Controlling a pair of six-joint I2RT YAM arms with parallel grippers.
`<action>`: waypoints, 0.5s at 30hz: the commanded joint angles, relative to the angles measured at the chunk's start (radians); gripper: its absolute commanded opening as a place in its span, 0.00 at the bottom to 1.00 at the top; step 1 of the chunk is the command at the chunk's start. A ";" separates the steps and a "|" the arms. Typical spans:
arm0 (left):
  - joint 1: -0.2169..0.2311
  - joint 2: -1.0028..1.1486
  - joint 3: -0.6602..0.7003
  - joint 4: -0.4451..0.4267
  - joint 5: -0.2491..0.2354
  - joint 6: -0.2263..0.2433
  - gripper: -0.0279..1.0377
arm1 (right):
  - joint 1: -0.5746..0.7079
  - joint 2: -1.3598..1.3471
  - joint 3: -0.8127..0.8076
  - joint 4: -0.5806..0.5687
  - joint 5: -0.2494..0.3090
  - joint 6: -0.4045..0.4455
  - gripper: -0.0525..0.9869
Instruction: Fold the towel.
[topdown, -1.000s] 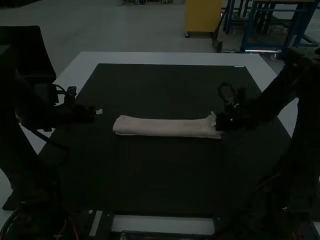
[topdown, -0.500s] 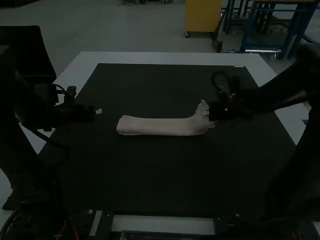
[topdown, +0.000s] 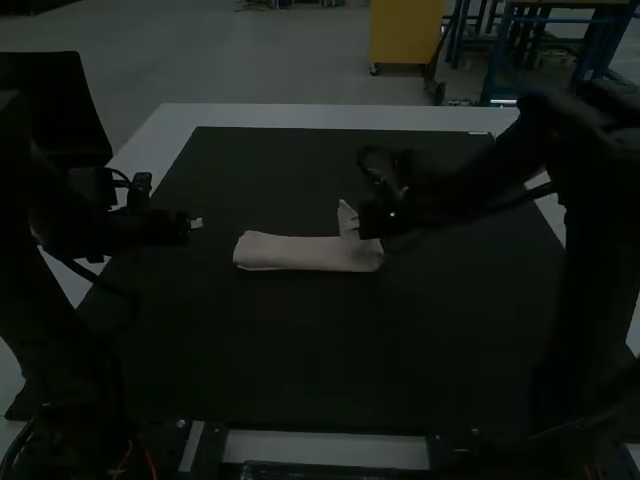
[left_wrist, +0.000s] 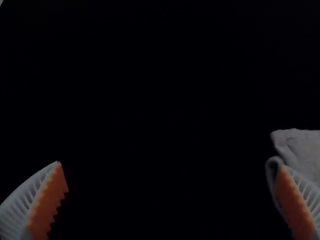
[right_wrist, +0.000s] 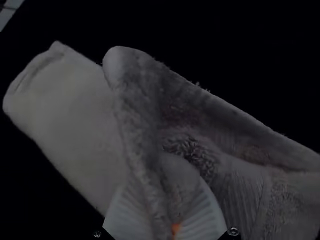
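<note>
On the white-edged bench (topdown: 330, 116) lies a dark mat (topdown: 290, 350). The right arm (topdown: 575, 145) has moved inward, toward the middle of the mat, while the left arm (topdown: 110, 235) has remained in its place. The pale towel (topdown: 300, 253), already folded into a long strip, lies in the middle of the mat. Before, it was stretched much farther toward the right arm; now it occupies a shorter length, and its end on this side is lifted and brought back over the strip. The right gripper (topdown: 362, 222) is pinching this raised end. The left gripper (topdown: 195, 223) has its fingers spread wide apart, near the towel's other end.
</note>
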 joint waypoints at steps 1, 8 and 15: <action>0.011 -0.023 -0.011 0.009 -0.015 0.014 0.94 | 0.058 0.021 0.051 0.030 -0.022 0.064 0.03; 0.011 -0.023 -0.028 0.021 -0.026 0.038 0.94 | 0.158 0.090 0.117 0.067 -0.022 0.117 0.03; 0.011 -0.023 -0.039 0.036 -0.025 0.038 0.94 | 0.213 0.158 0.204 0.076 -0.022 0.144 0.03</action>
